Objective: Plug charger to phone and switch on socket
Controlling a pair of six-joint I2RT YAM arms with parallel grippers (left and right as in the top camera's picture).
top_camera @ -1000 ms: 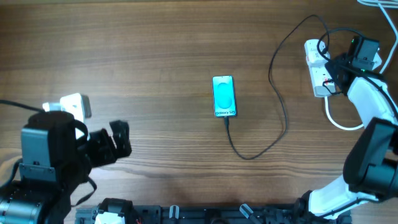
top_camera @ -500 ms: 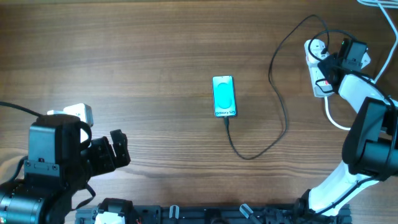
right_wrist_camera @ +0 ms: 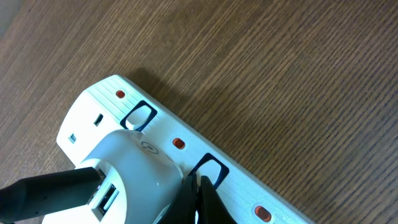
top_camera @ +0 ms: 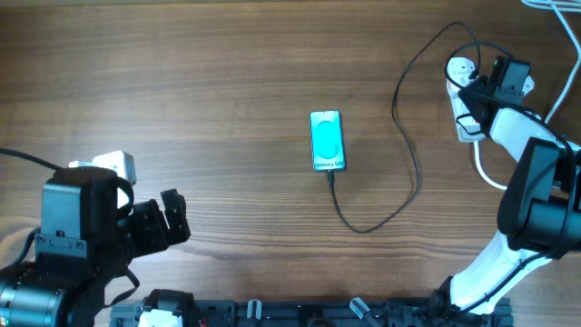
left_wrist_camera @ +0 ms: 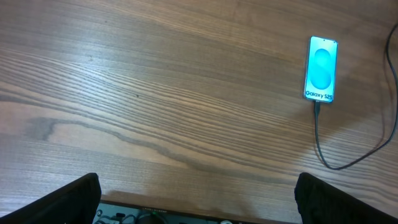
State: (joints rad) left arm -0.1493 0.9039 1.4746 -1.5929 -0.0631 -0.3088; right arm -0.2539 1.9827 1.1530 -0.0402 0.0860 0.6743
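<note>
High above the table (top_camera: 182,73), the left claw (top_camera: 172,213) hung spread at lower left, well apart from everything. Upper right, the socket (top_camera: 465,132) lay under the right claw (top_camera: 474,86), which was pressed together with its tips just beside a switch (right_wrist_camera: 210,169). The phone (top_camera: 328,141) lay at centre, and the charger (top_camera: 408,145) met its lower end.

I see a bench (top_camera: 182,73) of wood with strong grain and a matt finish. The socket (right_wrist_camera: 93,99) looks like smooth, faintly glossy white plastic. The phone (left_wrist_camera: 321,68) has a glossy screen, and the charger (left_wrist_camera: 316,127) has a matt black sheath.
</note>
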